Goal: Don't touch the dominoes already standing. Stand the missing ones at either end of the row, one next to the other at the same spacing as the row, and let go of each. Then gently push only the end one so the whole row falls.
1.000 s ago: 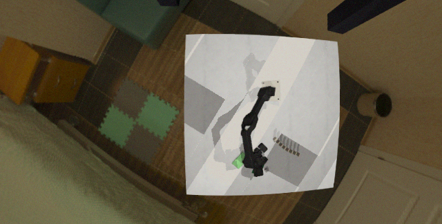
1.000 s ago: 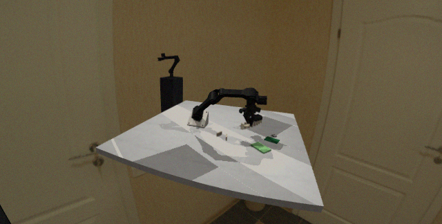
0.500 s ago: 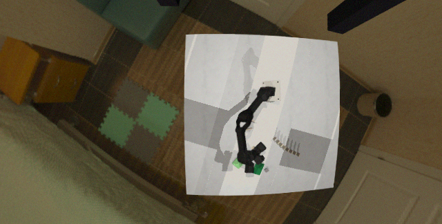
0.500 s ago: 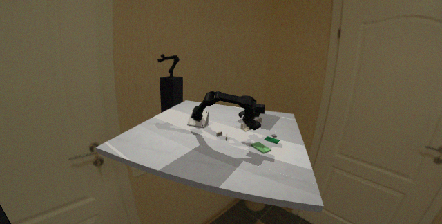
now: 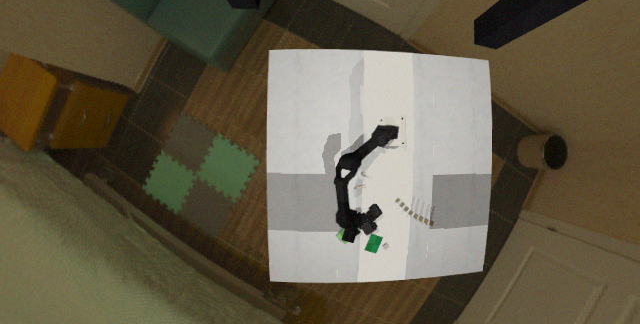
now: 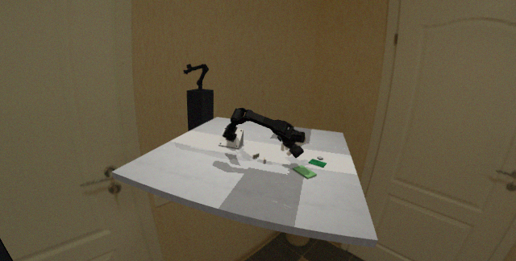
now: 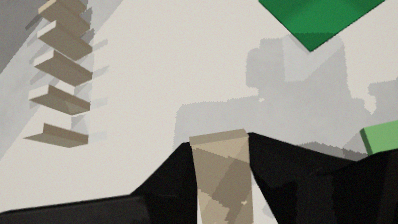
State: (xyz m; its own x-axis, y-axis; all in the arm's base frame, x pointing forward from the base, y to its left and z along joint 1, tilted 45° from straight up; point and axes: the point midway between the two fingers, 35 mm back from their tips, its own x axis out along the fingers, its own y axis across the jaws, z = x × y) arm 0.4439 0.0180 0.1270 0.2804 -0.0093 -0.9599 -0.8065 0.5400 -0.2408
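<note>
1. Tan domino (image 7: 223, 167), the task's thing in play, sits between the two black fingers of the hand (image 5: 371, 219) (image 6: 291, 149) (image 7: 218, 146); the hand is pinching it from both sides; whether its foot meets the bench (image 5: 310, 114) (image 6: 193, 172) (image 7: 145, 60) cannot be told.
2. The row of dominoes (image 5: 415, 212) (image 7: 62, 70) stands on the bench, gently curved and evenly spaced; it is well apart from the held piece, off to its left in the wrist view.
3. Two small tan pieces (image 5: 359, 187) (image 6: 255, 155) are near the black arm (image 5: 342, 194) (image 6: 262, 120), apart from the row.
4. A dark green block (image 5: 373, 244) (image 6: 318, 163) (image 7: 320, 22) lies flat; a small grey piece (image 5: 385, 246) (image 6: 320, 158) is just beside it.
5. A light green block (image 5: 342, 235) (image 6: 305, 171) (image 7: 382, 137) lies near the dark one; the arm partly hides it from above.
</note>
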